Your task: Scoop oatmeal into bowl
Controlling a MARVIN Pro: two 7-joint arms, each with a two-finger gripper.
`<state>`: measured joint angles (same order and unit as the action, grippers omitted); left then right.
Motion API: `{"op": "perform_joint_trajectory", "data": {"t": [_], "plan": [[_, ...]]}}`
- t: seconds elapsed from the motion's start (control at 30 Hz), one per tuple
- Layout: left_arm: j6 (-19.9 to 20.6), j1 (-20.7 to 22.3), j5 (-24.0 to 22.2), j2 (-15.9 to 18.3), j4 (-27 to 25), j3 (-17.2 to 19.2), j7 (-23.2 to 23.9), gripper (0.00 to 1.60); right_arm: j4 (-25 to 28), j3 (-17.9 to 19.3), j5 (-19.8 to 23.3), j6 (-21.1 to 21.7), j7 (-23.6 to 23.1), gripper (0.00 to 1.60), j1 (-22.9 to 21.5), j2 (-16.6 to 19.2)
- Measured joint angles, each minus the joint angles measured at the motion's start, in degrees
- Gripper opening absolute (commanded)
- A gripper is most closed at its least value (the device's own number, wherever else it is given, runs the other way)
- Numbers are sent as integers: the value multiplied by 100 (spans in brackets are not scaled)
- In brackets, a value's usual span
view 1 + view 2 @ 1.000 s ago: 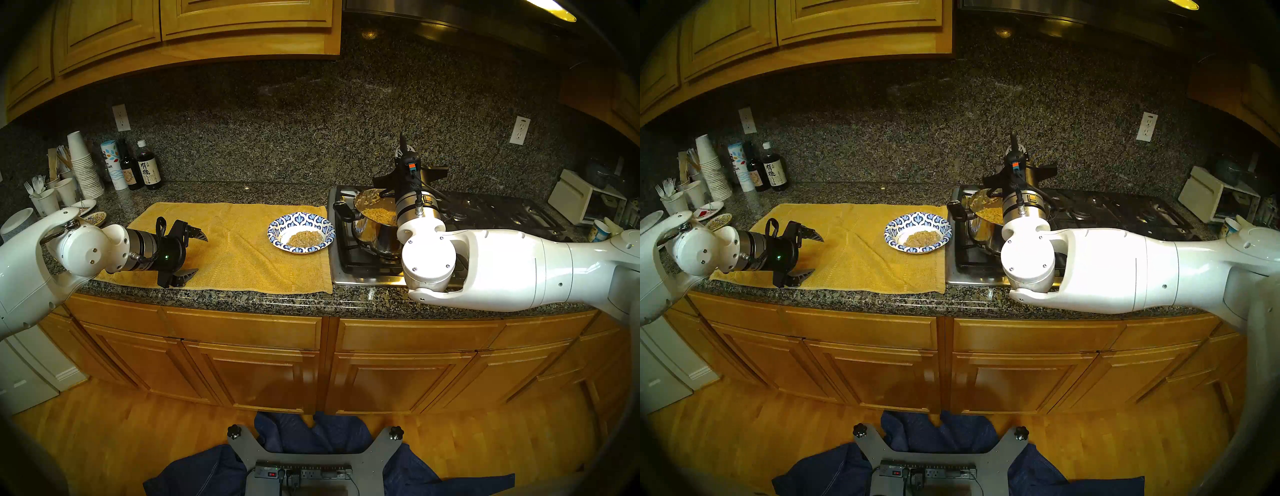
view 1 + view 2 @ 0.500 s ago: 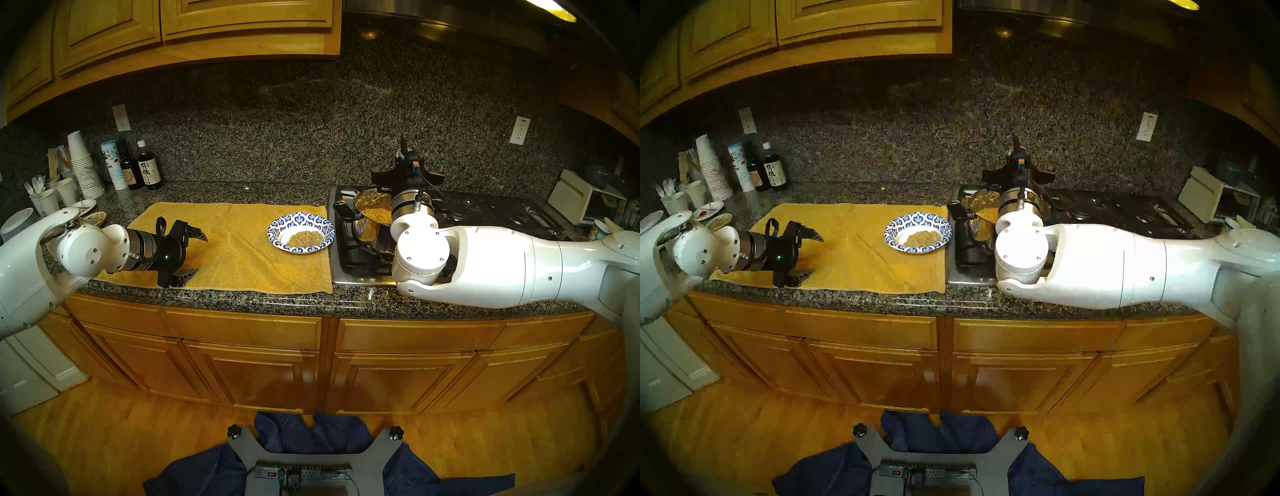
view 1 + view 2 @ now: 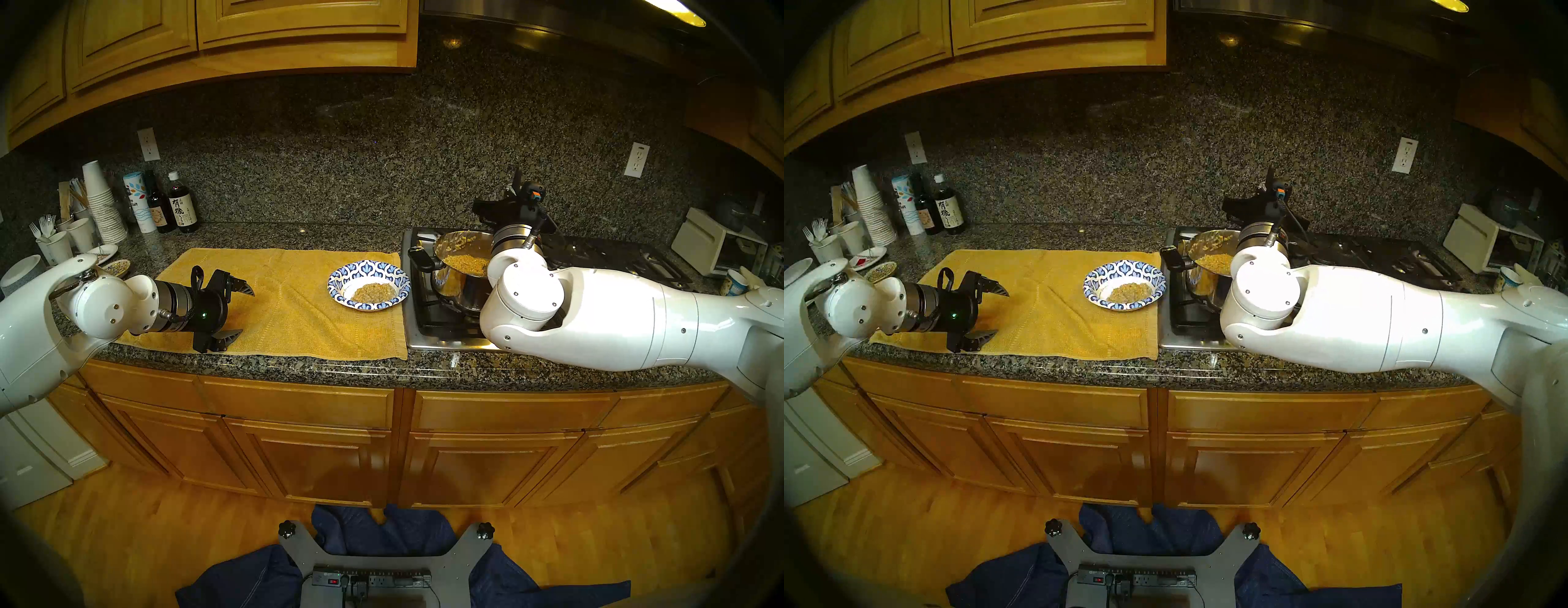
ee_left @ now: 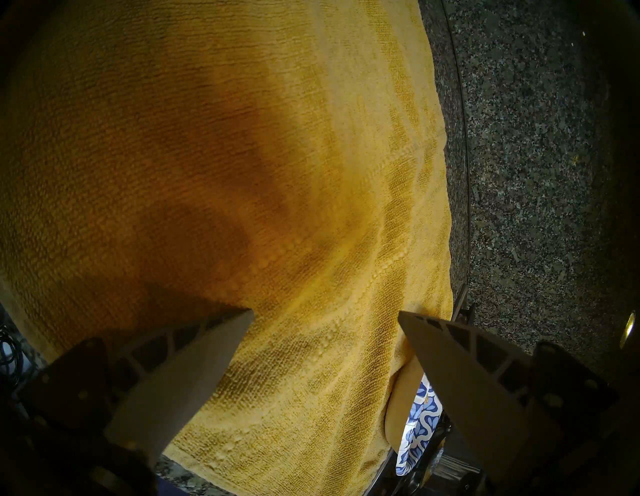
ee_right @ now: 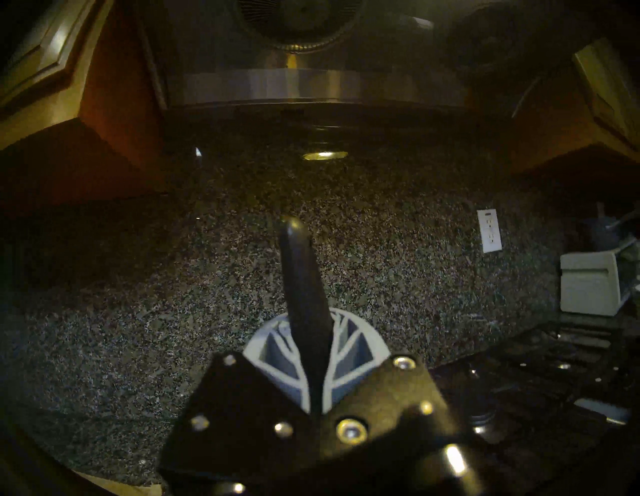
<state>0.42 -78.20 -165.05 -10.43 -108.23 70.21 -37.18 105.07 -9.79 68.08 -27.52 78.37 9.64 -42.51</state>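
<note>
The right pincer [image 5: 313, 350] is clamped fully shut on a slim black utensil handle [image 5: 301, 277] that sticks up past its grey ribbed fingers [image 5: 273, 350], above the shiny steel pot [image 3: 456, 280] of lumpy tan oatmeal [image 3: 466, 263]. The left pincer [image 3: 237, 312] hangs wide open and empty over the yellow woven towel [image 3: 297, 305]. On that towel, touching the stove edge, sits the shallow blue-and-white leaf-patterned paper bowl [image 3: 369, 271], holding a small oatmeal mound.
</note>
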Motion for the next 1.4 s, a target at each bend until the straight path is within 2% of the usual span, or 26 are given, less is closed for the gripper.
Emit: {"op": "perform_joint_trajectory", "data": {"t": [0.3,0.6,1.07,1.4], "plan": [[0,0,0,0,0,0,-1,160,110,161,485,-442,-457,0,68,245],[0,0,0,0,1,0,-2,160,6,300,833,-762,-783,0,206,213],[0,0,0,1,0,0,-2,160,-156,481,1135,-1003,-1035,0,373,34],[0,0,0,0,0,0,-2,160,90,549,1520,-1095,-1143,0,432,365]]}}
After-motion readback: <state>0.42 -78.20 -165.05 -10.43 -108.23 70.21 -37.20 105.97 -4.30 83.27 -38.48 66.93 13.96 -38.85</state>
